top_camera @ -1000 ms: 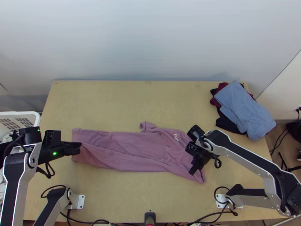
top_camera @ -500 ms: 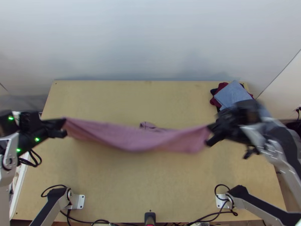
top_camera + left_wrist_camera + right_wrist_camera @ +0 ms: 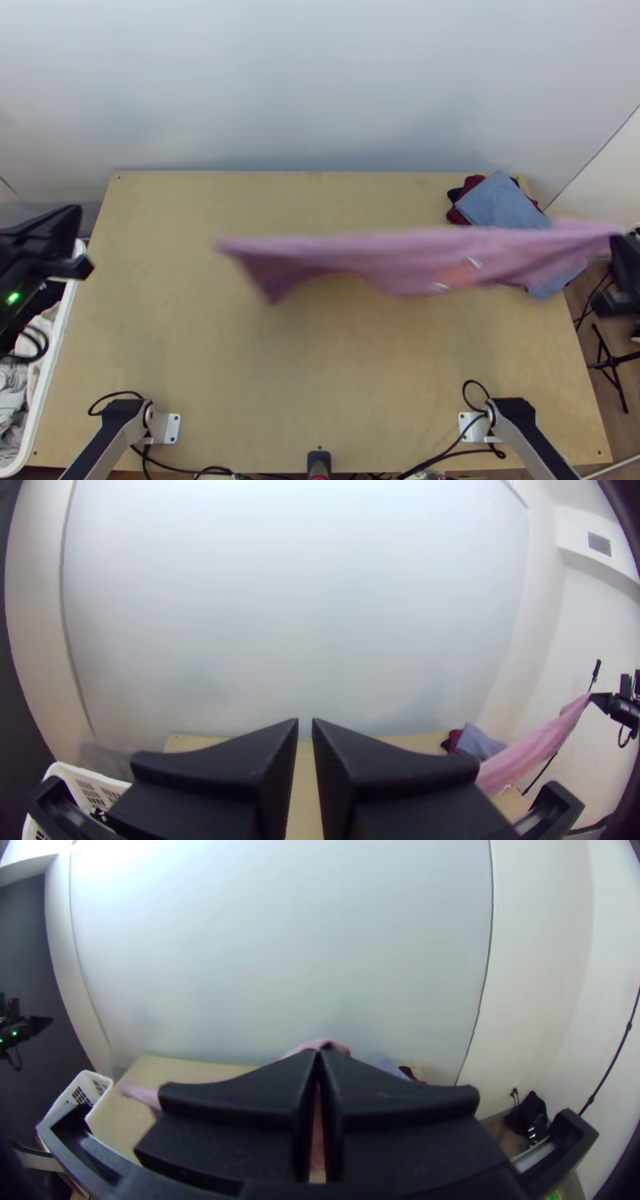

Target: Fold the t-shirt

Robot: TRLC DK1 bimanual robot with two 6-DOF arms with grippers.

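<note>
The shirt (image 3: 416,258) is in the air, one end pinched by the right gripper (image 3: 618,240), the left gripper (image 3: 84,240) spread a bit.

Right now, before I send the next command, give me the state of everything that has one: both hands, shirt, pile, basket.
Left hand: fingers slightly apart, nothing between them.
Right hand: shut on one end of the t-shirt.
T-shirt: in the air, unfolded, stretched out sideways, far end loose.
Clothes pile: heaped at the table's far right corner, grey-blue piece on top.
Basket: holding clothes.
</note>
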